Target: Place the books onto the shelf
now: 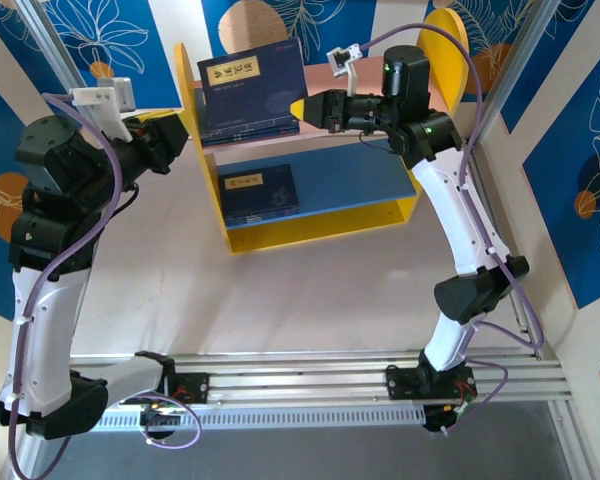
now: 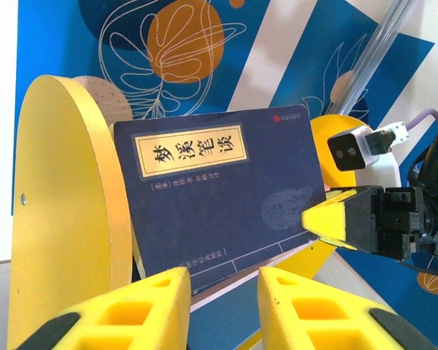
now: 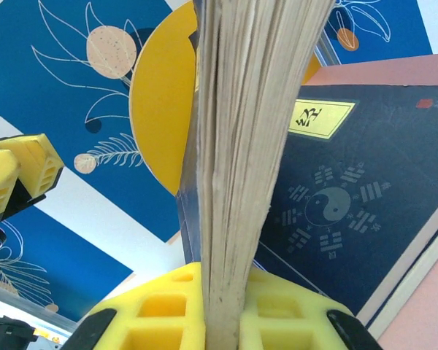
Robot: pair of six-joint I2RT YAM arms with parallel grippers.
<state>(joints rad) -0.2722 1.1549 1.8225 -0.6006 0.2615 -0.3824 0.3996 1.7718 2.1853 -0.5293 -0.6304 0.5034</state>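
The tabletop (image 1: pixel 280 290) is pale, and the shelf (image 1: pixel 187 75) stands at its 12 o'clock end, open front facing the arm bases. From the left wrist view its round-topped yellow side panel (image 2: pixel 66 219) rises at 9 o'clock.

The right arm (image 1: pixel 460 210) bends up from its base and reaches in towards the shelf from 3 o'clock. The left arm (image 1: pixel 50 300) is folded at 9 o'clock, apart from the shelf.

The upright book (image 1: pixel 250 85) stands on the pink upper board, leaning back, its tan label at the top of the cover (image 2: pixel 219 197). The flat book (image 1: pixel 245 128) lies on the same pink board at the upright one's foot; the right wrist view shows its cover (image 3: pixel 350 197) at 3 o'clock of the page edge. The lower book (image 1: pixel 260 193) lies flat on the blue board, towards its 9 o'clock end.

The right tool (image 1: pixel 305 108) is clenched on the upright book's 3 o'clock edge. Its yellow tip (image 2: pixel 328 219) presses that edge, and in its own camera the page block (image 3: pixel 241 146) runs up from between the pads (image 3: pixel 220 284).

The left tool (image 1: pixel 180 135) is released and holds nothing. Its fingers (image 2: pixel 223 292) are spread, pointing at the upright book from the 9 o'clock side without touching it.
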